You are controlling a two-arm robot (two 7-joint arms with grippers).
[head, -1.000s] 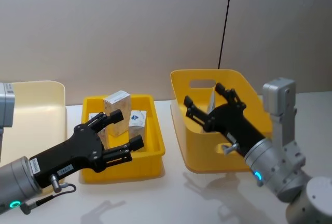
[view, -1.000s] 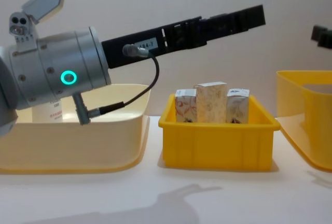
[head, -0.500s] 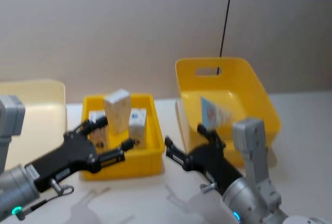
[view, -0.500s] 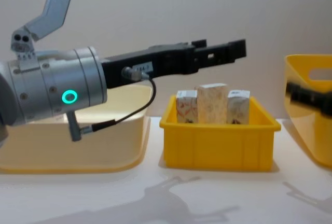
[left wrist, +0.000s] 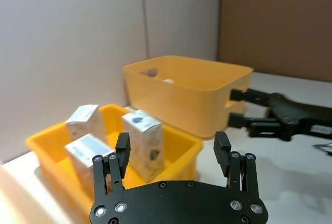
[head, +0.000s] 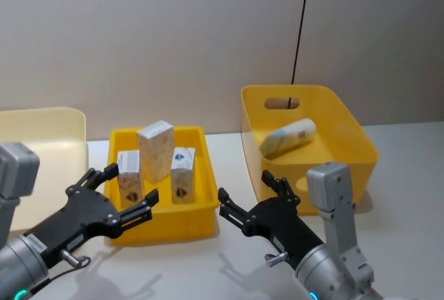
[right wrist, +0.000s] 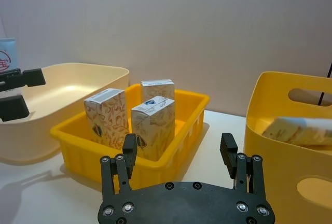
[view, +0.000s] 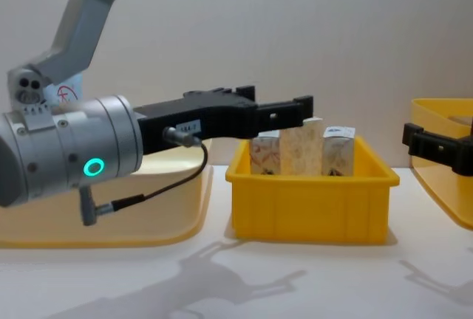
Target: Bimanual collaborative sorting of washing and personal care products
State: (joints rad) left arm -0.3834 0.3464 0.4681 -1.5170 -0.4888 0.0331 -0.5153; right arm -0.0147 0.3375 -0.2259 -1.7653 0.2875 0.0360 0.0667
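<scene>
silver left arm (view: 66, 160), teal ring light (view: 93, 167), black left tool (left wrist: 172, 143)

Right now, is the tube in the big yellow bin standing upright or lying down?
Lying down: the tube lies on its side, slanted, inside the bin.

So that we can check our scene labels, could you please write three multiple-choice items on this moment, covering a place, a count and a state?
1. The squeeze tube lying on its side is in:
A) the tall yellow bin
B) a red bucket
C) a drawer

2. How many cartons stand in the shallow yellow tray?
A) one
B) three
C) six

3. The left gripper and right gripper are:
A) both open and empty
B) both shut on cartons
C) both shut on tubes

Key:
1 A: the tube rests inside that bin.
2 B: three stand upright in the tray.
3 A: both have their fingers spread with nothing between them.
</scene>
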